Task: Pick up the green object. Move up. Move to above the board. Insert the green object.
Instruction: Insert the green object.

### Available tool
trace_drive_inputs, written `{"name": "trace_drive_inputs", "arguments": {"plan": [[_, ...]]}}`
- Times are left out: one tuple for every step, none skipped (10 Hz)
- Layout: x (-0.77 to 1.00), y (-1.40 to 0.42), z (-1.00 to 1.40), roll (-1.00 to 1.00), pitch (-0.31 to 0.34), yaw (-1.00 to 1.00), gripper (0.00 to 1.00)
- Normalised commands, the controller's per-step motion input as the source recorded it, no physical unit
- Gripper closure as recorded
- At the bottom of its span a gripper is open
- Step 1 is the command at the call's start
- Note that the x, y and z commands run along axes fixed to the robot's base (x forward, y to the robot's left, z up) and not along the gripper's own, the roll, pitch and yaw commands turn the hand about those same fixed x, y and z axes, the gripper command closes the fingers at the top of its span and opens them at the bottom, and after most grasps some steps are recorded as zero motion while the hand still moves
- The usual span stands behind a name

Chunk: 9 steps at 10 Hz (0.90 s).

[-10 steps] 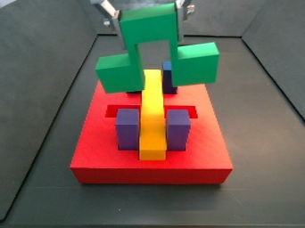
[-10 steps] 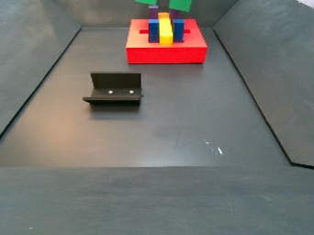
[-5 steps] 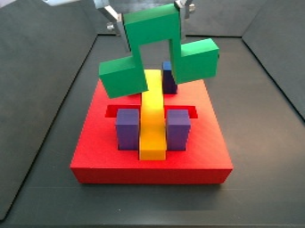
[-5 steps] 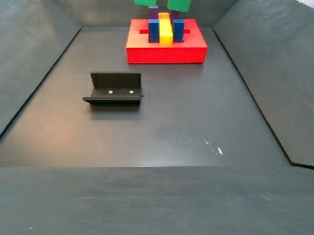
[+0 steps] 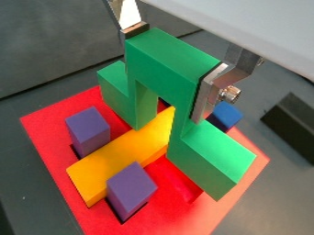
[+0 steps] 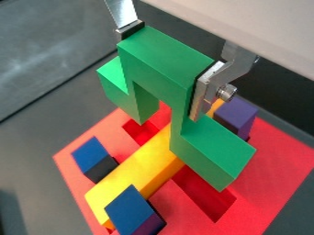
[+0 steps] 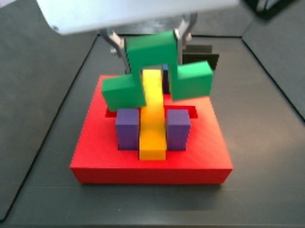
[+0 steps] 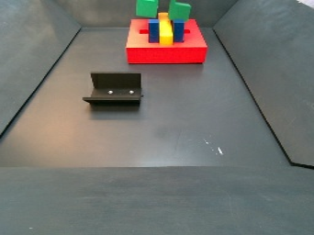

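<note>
My gripper [image 5: 172, 60] is shut on the green object [image 5: 166, 87], clamping its taller centre cube between the silver fingers [image 5: 225, 81]. The piece hangs straddling the long yellow bar [image 5: 128, 151] of the red board [image 5: 50, 138], its side cubes just above the board's far part. In a side view the green object [image 7: 155, 67] sits low over the board [image 7: 149, 160], with purple cubes [image 7: 128, 125] at the front. It shows in the other wrist view too [image 6: 166, 92], over the board [image 6: 263, 197], and in the far side view [image 8: 162, 9].
The fixture [image 8: 114, 89] stands on the dark floor well in front of the board [image 8: 166, 50]. A blue cube [image 5: 225, 115] sits on the board beyond the green piece. A dark block [image 7: 201, 53] lies behind the board. Grey walls enclose the floor.
The gripper has come down with the green object: its side cubes now sit lower, close to the board's far end, and the arm's housing has entered the side view.
</note>
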Motion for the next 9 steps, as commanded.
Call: {"name": "trace_drive_inputs", "arguments": {"plan": [[0.11,0.00,-0.31,0.00,0.127,-0.27,1.00],[0.11,0.00,-0.23,0.00,0.117,-0.24,1.00],[0.06,0.00,-0.19,0.00,0.106,-0.20,1.00],[0.00,0.00,0.00,-0.05,0.057,-0.18,1.00],[-0.21,0.00,0.26,-0.16,0.000,-0.19,1.00],[-0.24,0.00,0.27,-0.19,0.000,-0.10,1.00],[-0.29,0.00,0.34,-0.24,-0.003,-0.02,1.00],[-0.10,0.00,0.34,-0.29,-0.014,0.00,1.00],[0.00,0.00,0.09,-0.17,-0.013,0.00,1.00]]}}
